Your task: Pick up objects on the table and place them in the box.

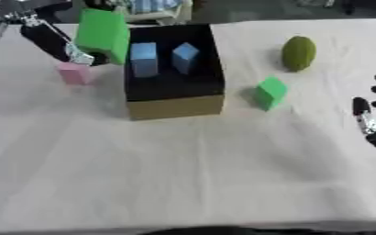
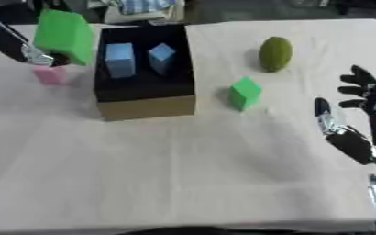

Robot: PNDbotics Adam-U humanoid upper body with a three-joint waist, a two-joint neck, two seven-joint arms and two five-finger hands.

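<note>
A big green block (image 1: 103, 34) is held in the air at the left rim of the box (image 1: 175, 106), with my left hand (image 1: 72, 53) shut on it from the left. The box is black inside with a tan front, and two blue blocks (image 1: 144, 58) (image 1: 185, 57) stand in it. A pink block (image 1: 73, 73) sits on the cloth just below the left hand. A small green cube (image 1: 270, 92) lies right of the box. Further back is an olive-green, fruit-shaped thing (image 1: 299, 53). My right hand (image 2: 353, 137) hovers open at the right edge, fingers up.
A pale cloth covers the table (image 1: 183, 174), with wide bare room in front of the box. Clutter and dark shapes stand beyond the far edge.
</note>
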